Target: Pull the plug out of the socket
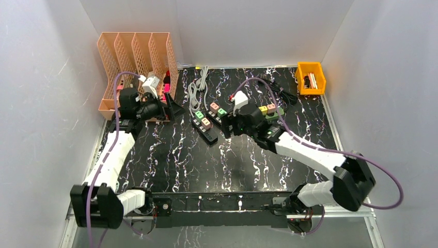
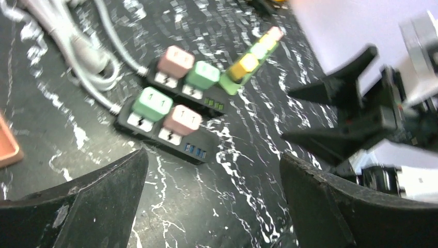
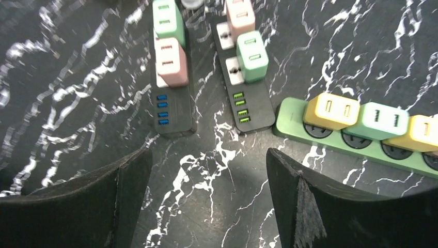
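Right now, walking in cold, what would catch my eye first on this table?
Probably the pastel plugs, pink, green and yellow, sitting in two black power strips and one green power strip mid-table on the black marbled top. Both arms point toward them, the left pincer and right pincer open and empty. A peach file rack stands in the far-left corner, a yellow bin far right.

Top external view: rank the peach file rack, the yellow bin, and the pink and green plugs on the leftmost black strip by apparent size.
Largest: peach file rack.
Next: yellow bin.
Smallest: pink plug and green plug. They look alike in size, so I won't rank one over the other.
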Motion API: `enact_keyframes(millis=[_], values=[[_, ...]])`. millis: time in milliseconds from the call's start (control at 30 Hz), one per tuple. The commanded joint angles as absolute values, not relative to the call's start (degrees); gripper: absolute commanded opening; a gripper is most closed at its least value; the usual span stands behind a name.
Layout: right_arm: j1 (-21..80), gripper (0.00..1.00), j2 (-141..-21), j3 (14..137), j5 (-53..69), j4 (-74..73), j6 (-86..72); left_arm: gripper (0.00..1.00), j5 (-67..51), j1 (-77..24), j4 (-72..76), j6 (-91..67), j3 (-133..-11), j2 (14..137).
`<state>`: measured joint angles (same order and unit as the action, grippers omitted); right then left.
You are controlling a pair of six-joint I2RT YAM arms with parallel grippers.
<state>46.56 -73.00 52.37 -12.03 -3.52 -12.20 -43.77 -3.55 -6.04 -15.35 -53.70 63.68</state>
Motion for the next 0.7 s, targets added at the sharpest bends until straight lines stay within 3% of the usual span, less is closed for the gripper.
enact_keyframes(millis=[0, 333, 667], values=[[47.27, 0.86, -78.82, 55.28, -13.97, -2.08, -7.59, 0.98, -33.97, -3.49, -0.62, -28.12, -49.94, 68.41], [47.36, 0.81, -86.49, 57.65, 0.26, 6.51, -3.04, 0.98, -24.86, -5.17, 8.16, -36.15, -41.49, 71.20], [47.37, 0.79, -99.42, 68.49, 0.74, 8.66, -2.36, 0.98, -23.60, -5.96, 13.07, -39.85, -38.40, 74.99]])
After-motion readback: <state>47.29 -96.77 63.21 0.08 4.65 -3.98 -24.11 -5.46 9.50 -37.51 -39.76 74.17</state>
